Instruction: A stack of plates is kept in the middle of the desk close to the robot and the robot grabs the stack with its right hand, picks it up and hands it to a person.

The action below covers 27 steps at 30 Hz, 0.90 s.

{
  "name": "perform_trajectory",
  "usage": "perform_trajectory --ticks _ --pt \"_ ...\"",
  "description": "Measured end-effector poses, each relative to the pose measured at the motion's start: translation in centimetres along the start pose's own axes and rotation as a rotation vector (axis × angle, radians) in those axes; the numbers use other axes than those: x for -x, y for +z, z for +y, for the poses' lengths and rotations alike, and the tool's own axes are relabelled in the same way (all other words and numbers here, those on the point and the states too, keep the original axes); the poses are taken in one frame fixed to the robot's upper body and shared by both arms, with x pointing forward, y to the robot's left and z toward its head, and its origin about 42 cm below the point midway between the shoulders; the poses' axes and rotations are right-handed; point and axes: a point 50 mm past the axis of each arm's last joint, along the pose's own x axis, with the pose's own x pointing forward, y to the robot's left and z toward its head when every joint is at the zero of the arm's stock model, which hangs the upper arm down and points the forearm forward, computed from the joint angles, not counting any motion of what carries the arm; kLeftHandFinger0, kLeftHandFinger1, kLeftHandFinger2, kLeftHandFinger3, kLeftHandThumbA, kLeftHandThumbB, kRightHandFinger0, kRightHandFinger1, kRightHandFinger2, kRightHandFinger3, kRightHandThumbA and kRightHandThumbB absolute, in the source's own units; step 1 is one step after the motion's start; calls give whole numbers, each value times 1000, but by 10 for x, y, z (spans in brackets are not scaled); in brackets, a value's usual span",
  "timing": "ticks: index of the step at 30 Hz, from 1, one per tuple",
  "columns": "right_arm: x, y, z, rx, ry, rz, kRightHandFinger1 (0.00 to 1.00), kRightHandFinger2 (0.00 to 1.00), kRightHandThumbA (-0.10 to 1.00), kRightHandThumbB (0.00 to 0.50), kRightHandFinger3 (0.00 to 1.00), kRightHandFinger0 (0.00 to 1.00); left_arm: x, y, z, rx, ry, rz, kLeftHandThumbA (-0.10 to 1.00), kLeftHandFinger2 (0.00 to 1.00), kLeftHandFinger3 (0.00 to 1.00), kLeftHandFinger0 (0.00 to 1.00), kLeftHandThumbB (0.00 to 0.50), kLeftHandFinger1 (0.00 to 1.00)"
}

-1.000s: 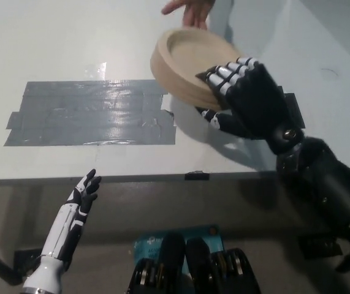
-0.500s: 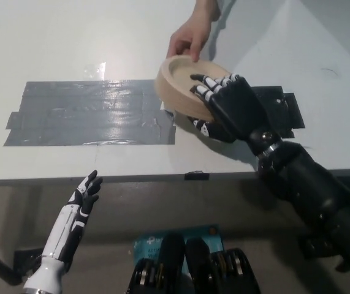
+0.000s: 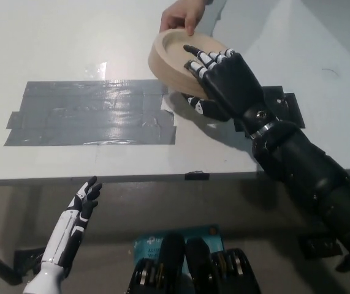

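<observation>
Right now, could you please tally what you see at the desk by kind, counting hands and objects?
Robot hands: 2, white left hand, black right hand
Person's hand: 1
Stack of plates: 1
Tape patches: 2, one grey, one black
Total: 6

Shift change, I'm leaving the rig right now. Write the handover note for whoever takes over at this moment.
Right hand: black, raised over the desk, fingers on the near rim of the stack of plates with the thumb beneath; whether it has let go cannot be told.
Left hand: white, open, resting low in front of the desk edge.
Stack: lifted off the desk, tilted, above the grey tape patch's right end. A person's hand grips its far rim.
Done: grab, lift, reach to the person.
Left: release the stack, withdraw the right arm.
</observation>
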Motion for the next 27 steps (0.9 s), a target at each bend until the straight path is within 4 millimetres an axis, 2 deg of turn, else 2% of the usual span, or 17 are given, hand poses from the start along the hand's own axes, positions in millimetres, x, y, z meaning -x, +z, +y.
perform_trajectory --ticks 1,2,4,8,10,16,18,24,25,27 --pt "-1 2 -1 -9 5 3 1000 1000 654 500 1000 1000 0 0 0 0 0 0 1000 1000 1000 1000 0 1000" --pt "-1 4 -2 -21 17 8 1000 1000 724 500 1000 1000 0 0 0 0 0 1 1000 1000 1000 1000 0 1000" --pt "1 8 -1 -40 35 15 1000 1000 791 500 1000 1000 0 0 0 0 0 1 1000 1000 1000 1000 0 1000" --pt "6 16 -2 -84 66 27 1000 1000 833 500 1000 1000 0 0 0 0 0 3 1000 1000 1000 1000 0 1000" --pt "8 20 -6 -108 75 33 1000 1000 887 500 1000 1000 -1 0 0 0 0 2 1000 1000 1000 1000 0 1000" --pt "20 25 -31 -163 48 33 1000 1000 954 500 1000 1000 -1 0 0 1 0 3 1000 1000 1000 1000 0 1000" --pt "29 23 -41 -181 38 40 1000 1000 961 500 1000 1000 -1 0 0 1 0 5 1000 1000 1000 1000 0 1000" --pt "52 18 -71 -200 0 49 1000 1000 886 500 1000 1000 -2 -1 0 2 0 9 1000 1000 1000 1000 2 1000" --pt "57 18 -76 -203 -6 49 1000 1000 914 482 1000 1000 -2 -1 0 2 0 10 1000 1000 1000 1000 8 1000" --pt "72 21 -86 -216 -23 53 1000 1000 935 479 1000 1000 -1 -1 0 2 0 13 1000 1000 1000 1000 11 1000"
